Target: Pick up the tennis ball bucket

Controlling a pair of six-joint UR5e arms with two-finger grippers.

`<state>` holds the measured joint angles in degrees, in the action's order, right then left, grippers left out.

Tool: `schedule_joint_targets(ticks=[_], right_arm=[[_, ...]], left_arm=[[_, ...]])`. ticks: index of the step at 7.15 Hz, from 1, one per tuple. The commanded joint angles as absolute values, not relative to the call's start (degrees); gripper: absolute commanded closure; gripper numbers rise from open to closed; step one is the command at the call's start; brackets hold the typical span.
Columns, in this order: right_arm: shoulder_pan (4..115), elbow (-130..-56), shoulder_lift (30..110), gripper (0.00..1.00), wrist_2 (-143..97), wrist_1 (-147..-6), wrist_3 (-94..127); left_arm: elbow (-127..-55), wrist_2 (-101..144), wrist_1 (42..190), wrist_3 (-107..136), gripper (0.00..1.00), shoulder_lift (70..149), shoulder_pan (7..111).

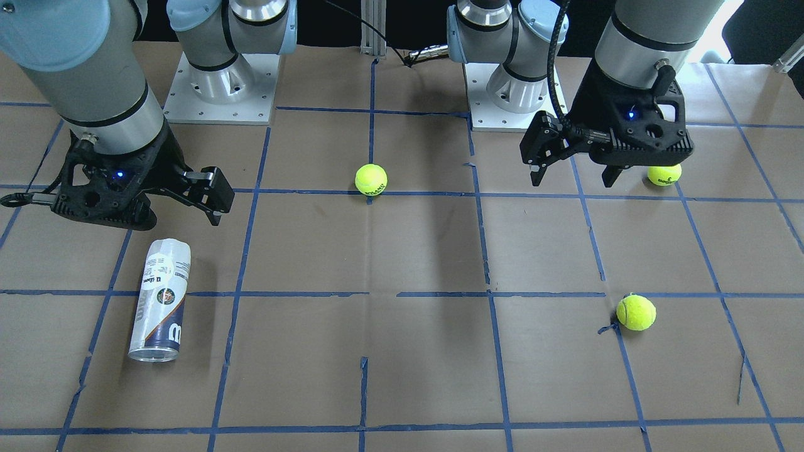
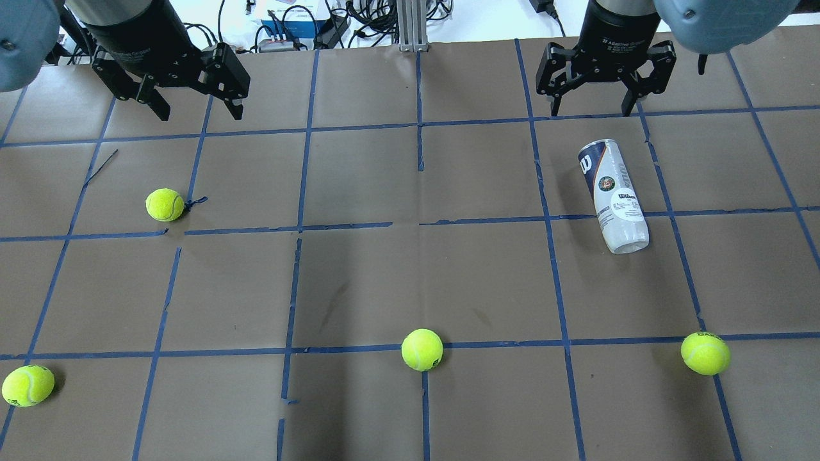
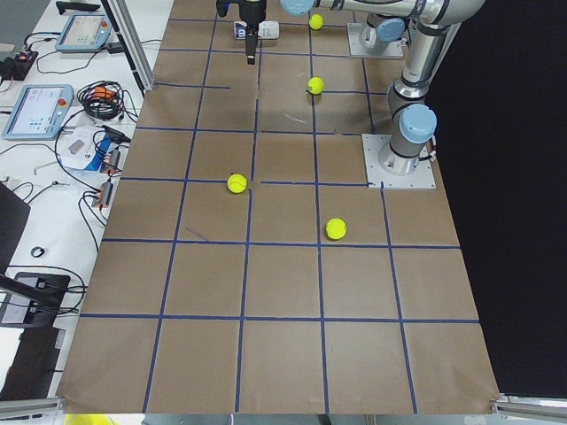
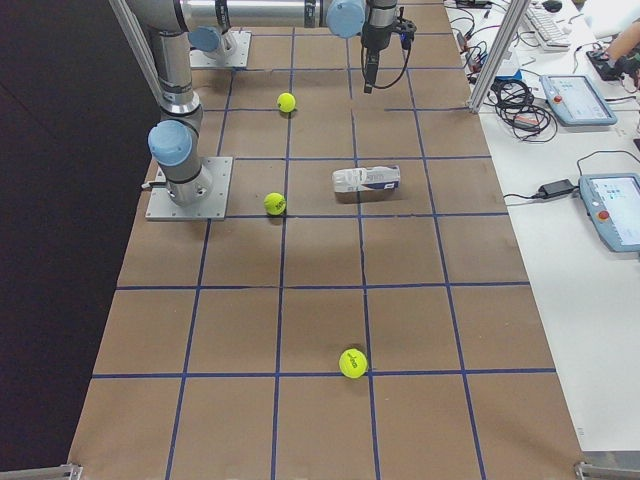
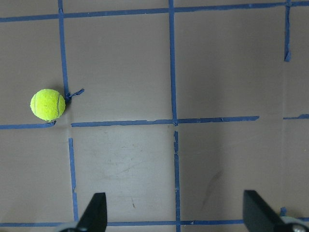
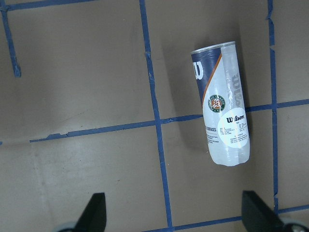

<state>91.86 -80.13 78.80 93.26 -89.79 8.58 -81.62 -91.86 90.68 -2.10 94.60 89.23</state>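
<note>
The tennis ball bucket (image 2: pixel 613 195) is a clear can with a white and navy Wilson label. It lies on its side on the brown table on my right half, and it also shows in the front view (image 1: pixel 160 301), the right wrist view (image 6: pixel 222 104) and the right side view (image 4: pixel 365 180). My right gripper (image 2: pixel 590 110) is open and empty, raised above the table roughly over the can, not touching it (image 6: pixel 176 215). My left gripper (image 2: pixel 200 115) is open and empty, raised over the far left of the table (image 5: pixel 176 215).
Several yellow-green tennis balls lie loose: one below my left gripper (image 2: pixel 165 205), one at the near left (image 2: pixel 27 385), one at the near middle (image 2: pixel 422 349), one at the near right (image 2: pixel 705 353). Blue tape lines grid the table (image 2: pixel 359 282).
</note>
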Motion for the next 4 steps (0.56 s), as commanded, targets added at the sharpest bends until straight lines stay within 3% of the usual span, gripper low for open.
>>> schedule_joint_targets(ticks=[1,4], right_arm=[[91.85,-80.33,78.75,0.0,92.9,-89.74,8.35],[89.84,-80.94,77.97,0.0,93.16,-91.91,0.86]], left_arm=[[-81.39,-91.85,90.62,-2.11,0.0,94.66,89.3],[-81.3,-91.84,90.7,-2.11,0.0,94.66,89.21]])
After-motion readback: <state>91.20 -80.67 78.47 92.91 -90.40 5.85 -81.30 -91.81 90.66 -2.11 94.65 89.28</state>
